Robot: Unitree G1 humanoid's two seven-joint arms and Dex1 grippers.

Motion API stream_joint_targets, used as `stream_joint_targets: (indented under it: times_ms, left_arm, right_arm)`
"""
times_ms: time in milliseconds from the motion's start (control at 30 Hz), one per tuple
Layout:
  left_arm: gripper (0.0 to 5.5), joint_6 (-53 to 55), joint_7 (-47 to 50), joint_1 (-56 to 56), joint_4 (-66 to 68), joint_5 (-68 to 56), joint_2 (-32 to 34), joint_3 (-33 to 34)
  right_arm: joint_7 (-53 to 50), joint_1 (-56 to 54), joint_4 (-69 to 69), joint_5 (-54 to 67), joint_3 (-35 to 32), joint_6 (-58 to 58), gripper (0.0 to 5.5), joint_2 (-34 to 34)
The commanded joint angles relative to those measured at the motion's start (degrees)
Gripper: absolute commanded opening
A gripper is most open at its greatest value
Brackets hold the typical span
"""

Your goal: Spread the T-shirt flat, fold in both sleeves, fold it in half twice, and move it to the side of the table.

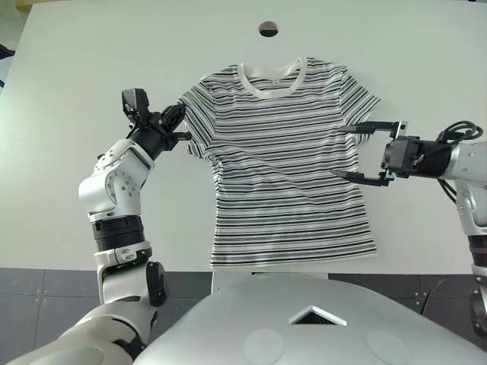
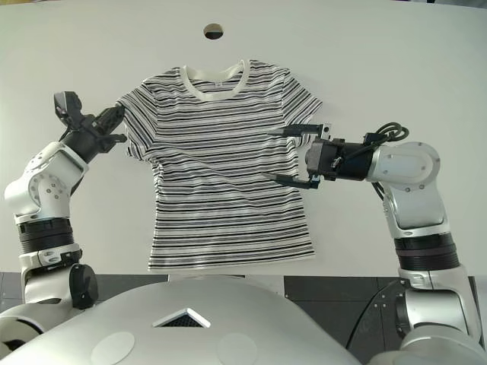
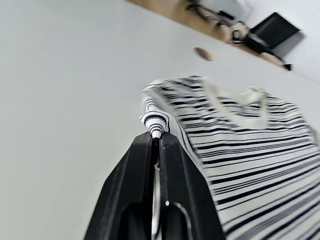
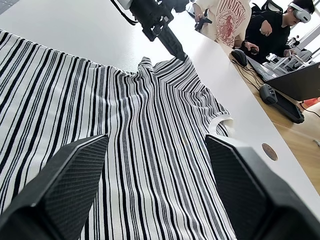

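A black-and-white striped T-shirt (image 1: 285,160) lies face up on the white table (image 1: 68,68), collar toward the far edge. My left gripper (image 1: 183,123) is shut on the hem of the shirt's left sleeve (image 3: 156,120), pinching a small fold of cloth at the shirt's left edge. My right gripper (image 1: 348,152) hangs open just above the shirt's right side, below the right sleeve (image 1: 364,99), which lies flat. Striped cloth (image 4: 150,125) shows between its fingers, and nothing is held.
A round cable hole (image 1: 268,29) sits in the table beyond the collar. Bare tabletop lies on both sides of the shirt. The table's near edge (image 1: 76,268) runs just below the shirt's hem. Another desk with a laptop (image 4: 295,82) stands beyond the far edge.
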Motion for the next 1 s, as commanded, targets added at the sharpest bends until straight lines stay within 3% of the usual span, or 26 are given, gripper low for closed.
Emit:
stream_joint_targets:
  times_ms: [33, 500, 800, 1000]
  left_arm:
    - [0.12, 3.4, 1.56, 0.54, -5.99, -1.56, -1.21, -1.2]
    - [0.12, 7.44, 5.32, -1.58, -8.67, -3.36, -8.59, -5.91]
    - [0.12, 8.6, 8.3, -4.05, -5.74, -6.35, -14.09, -4.19]
    - [1.15, 9.12, 10.15, -5.98, -4.27, -9.26, -17.4, -2.66]
  right_arm:
    - [0.48, -0.45, 0.23, -0.7, 0.21, -0.63, 3.6, 0.33]
    - [0.29, -0.64, 0.77, -0.33, 0.24, -0.23, 3.6, 1.26]
    - [-2.56, -2.28, 6.2, -0.42, -1.67, 0.09, 3.6, 3.54]
    - [-6.83, -6.06, 12.99, 0.7, -4.52, 2.39, 3.6, 6.8]
